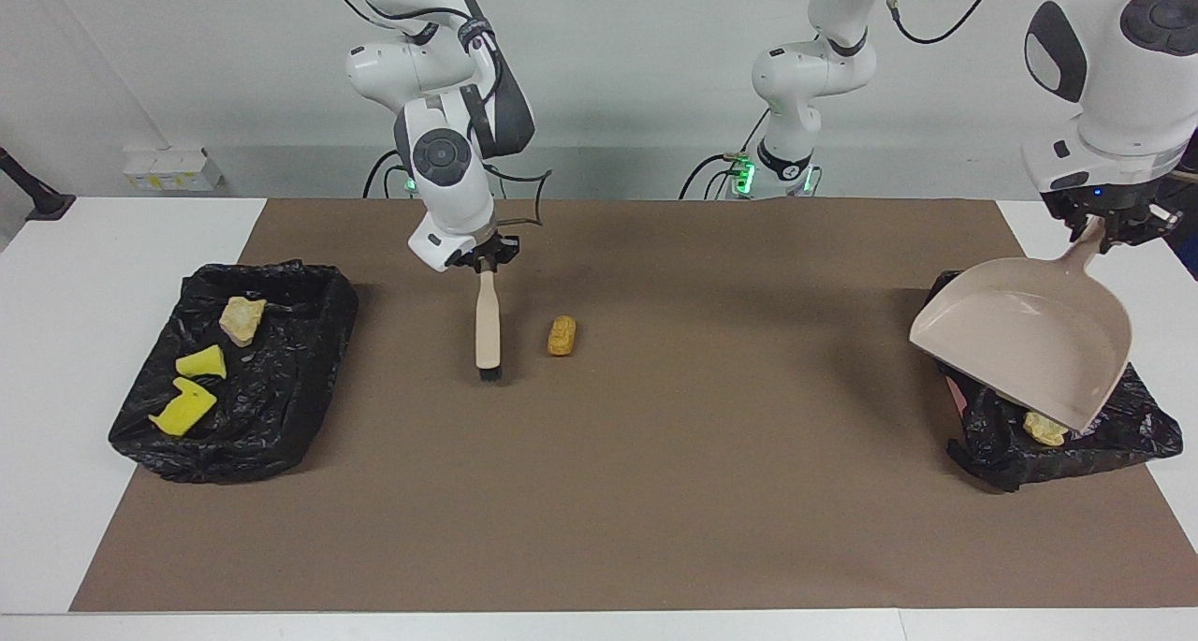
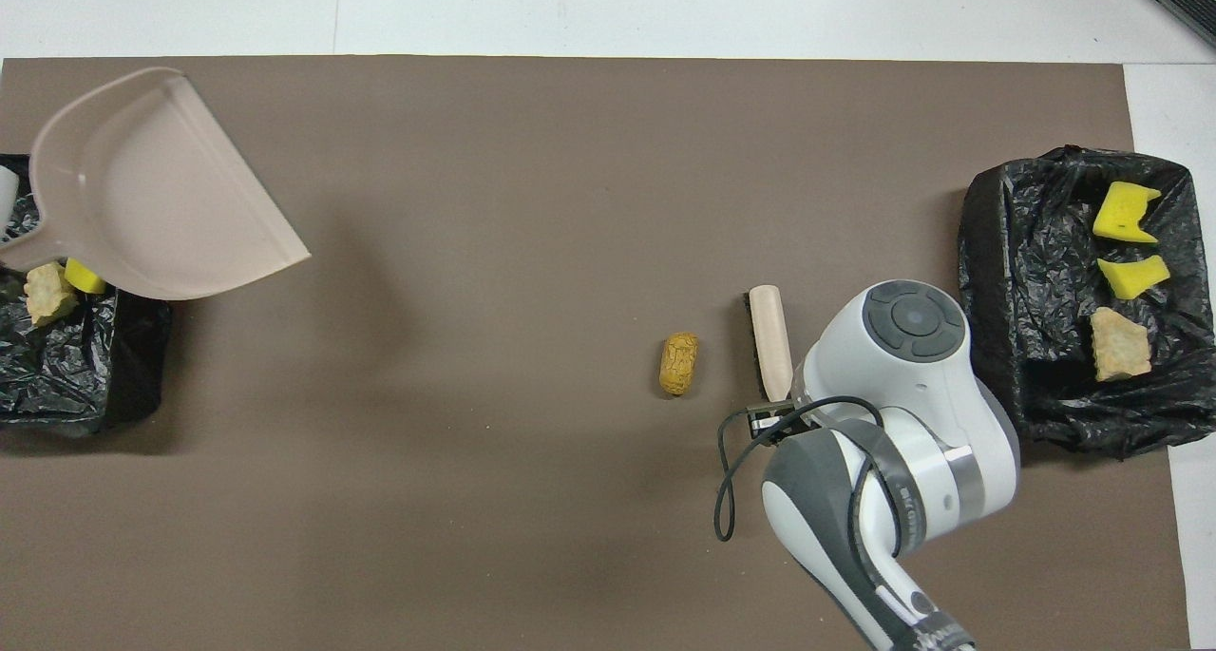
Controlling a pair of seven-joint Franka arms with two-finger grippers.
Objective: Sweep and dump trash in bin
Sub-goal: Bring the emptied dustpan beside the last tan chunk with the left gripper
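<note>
My right gripper [image 1: 485, 259] is shut on the top of a beige-handled brush [image 1: 487, 323]. The brush's black bristles rest on the brown mat [image 1: 655, 491]. An orange-brown lump [image 1: 562, 335] lies on the mat a small gap from the brush, toward the left arm's end; it also shows in the overhead view [image 2: 678, 363]. My left gripper [image 1: 1104, 225] is shut on the handle of a beige dustpan [image 1: 1020, 342]. The dustpan hangs tilted, lip down, over a black-lined bin [image 1: 992, 463]. A beige chunk [image 1: 1044, 428] and a yellow piece [image 2: 84, 276] lie in that bin.
A second black-lined bin [image 1: 318, 342] stands at the right arm's end of the mat. It holds two yellow sponge pieces [image 1: 184, 409] [image 1: 203, 363] and a beige chunk [image 1: 241, 318]. White table surrounds the mat.
</note>
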